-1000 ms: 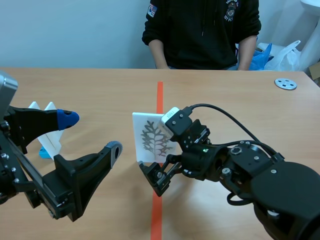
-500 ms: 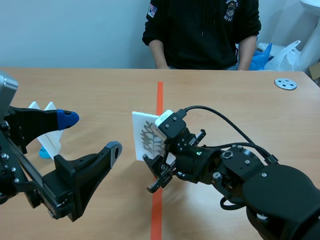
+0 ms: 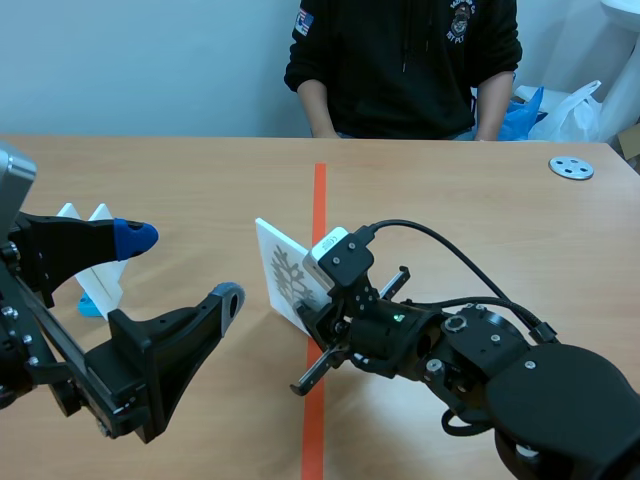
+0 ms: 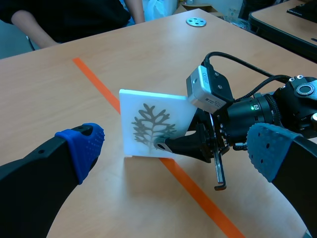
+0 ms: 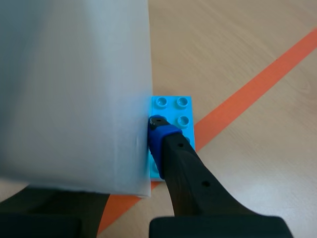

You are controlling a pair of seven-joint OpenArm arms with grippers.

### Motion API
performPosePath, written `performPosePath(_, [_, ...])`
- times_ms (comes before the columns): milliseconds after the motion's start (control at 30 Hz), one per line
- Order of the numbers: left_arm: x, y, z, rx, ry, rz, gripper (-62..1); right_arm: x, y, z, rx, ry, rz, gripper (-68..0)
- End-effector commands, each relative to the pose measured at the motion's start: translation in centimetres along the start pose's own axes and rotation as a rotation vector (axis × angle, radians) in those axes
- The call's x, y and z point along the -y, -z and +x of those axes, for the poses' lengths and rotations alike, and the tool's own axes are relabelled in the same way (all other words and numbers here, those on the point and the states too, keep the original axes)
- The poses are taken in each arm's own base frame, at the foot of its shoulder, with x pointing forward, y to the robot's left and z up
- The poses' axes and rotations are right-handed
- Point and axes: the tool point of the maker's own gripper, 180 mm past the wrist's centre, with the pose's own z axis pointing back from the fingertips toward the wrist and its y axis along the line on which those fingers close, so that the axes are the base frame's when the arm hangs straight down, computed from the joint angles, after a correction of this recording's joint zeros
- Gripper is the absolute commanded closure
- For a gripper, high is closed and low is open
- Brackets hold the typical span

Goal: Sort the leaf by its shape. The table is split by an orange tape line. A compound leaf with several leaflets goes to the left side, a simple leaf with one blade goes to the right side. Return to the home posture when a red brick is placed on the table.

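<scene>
right gripper (image 3: pixel 318 320) is clamped on the white card with a grey compound leaf print (image 3: pixel 278 272), one blue-padded finger (image 5: pixel 159 136) pressed against its back just above the card's light blue studded brick base (image 5: pixel 173 106). The card is tilted at the orange tape line (image 3: pixel 319 195), mostly on its left side with the base overlapping the tape; can't tell if it touches the table. left gripper (image 3: pixel 182 266) is spread wide with nothing in it, near a second white card on a blue base (image 3: pixel 92 268).
</scene>
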Motion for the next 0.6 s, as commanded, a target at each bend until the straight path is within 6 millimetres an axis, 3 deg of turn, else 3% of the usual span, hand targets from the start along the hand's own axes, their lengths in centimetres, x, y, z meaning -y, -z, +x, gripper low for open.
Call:
performPosePath(0, [-0.1, 0.0, 0.7, 0.029, 0.0, 0.003, -61.9, 1.1, 0.1, 1.9, 0.054, -0.017, -0.017, -3.5])
performPosePath(300, [-0.1, 0.0, 0.7, 0.028, 0.0, 0.003, -61.9, 2.8, -0.9, 5.0, 0.094, -0.065, -0.054, -3.5])
performPosePath(567, [-0.1, 0.0, 0.7, 0.028, 0.0, 0.003, -61.9, 8.8, -5.2, 7.2, 0.143, 0.045, -0.231, -3.5])
